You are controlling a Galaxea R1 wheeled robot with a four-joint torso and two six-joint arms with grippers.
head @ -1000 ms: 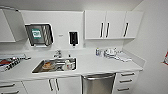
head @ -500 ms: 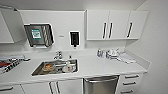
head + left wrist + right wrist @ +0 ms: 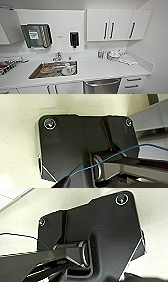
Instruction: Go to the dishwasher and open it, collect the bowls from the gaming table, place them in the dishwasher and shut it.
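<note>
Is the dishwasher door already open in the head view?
No. The dishwasher under the white counter shows its stainless-steel front upright and flush, door shut.

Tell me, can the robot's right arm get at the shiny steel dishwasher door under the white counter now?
Probably not yet. The stainless-steel dishwasher door sits shut below the white counter with nothing in front of it, but no arm is extended toward it.

The dishwasher (image 3: 101, 86) sits shut at bottom centre, under a white counter (image 3: 105, 68), right of the sink (image 3: 53, 69).
</note>
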